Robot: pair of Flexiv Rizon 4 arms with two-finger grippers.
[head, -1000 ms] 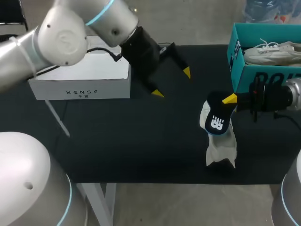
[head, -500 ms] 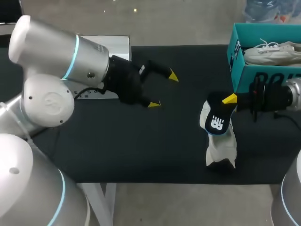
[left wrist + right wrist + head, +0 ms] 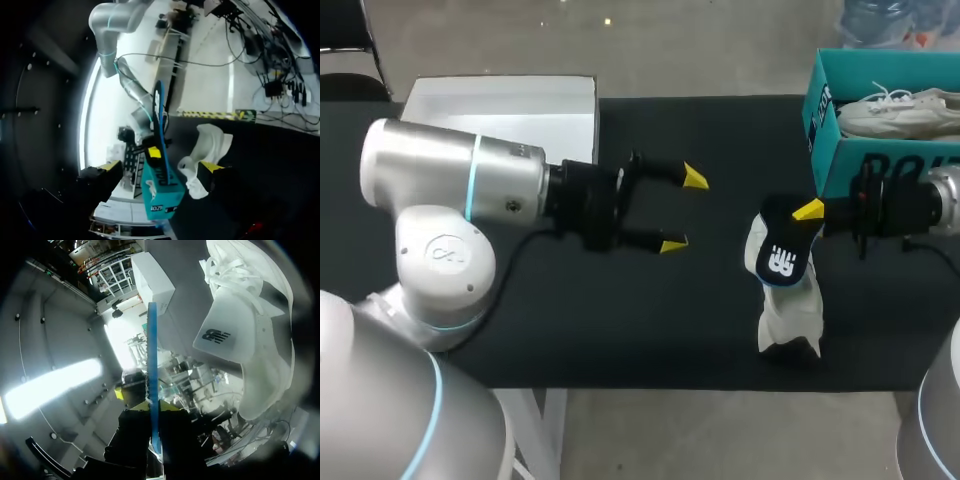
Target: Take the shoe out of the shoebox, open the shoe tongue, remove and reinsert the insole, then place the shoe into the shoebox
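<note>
A white shoe [image 3: 790, 315] stands on the black mat right of centre. Just above it my right gripper [image 3: 808, 210] is shut on a dark blue insole [image 3: 780, 258] with a white logo. In the right wrist view the insole [image 3: 151, 365] shows edge-on between that gripper's fingers [image 3: 150, 402], with the shoe [image 3: 260, 340] and its tongue beside it. My left gripper [image 3: 683, 211] stands open and empty in mid-table, pointing at the shoe from the left. Its wrist view has the shoe [image 3: 210, 145] and insole [image 3: 159, 115] ahead of its fingers. The teal shoebox [image 3: 860, 165] sits at the back right.
A second white shoe [image 3: 900, 112] lies inside the teal shoebox. A white open box [image 3: 505, 105] stands at the back left, behind my left arm. Bare black mat lies between the two grippers and along the front edge.
My left arm has swung down and turned, carrying its open gripper rightward toward the shoe and uncovering the white box. The right gripper, insole and shoe have not moved.
</note>
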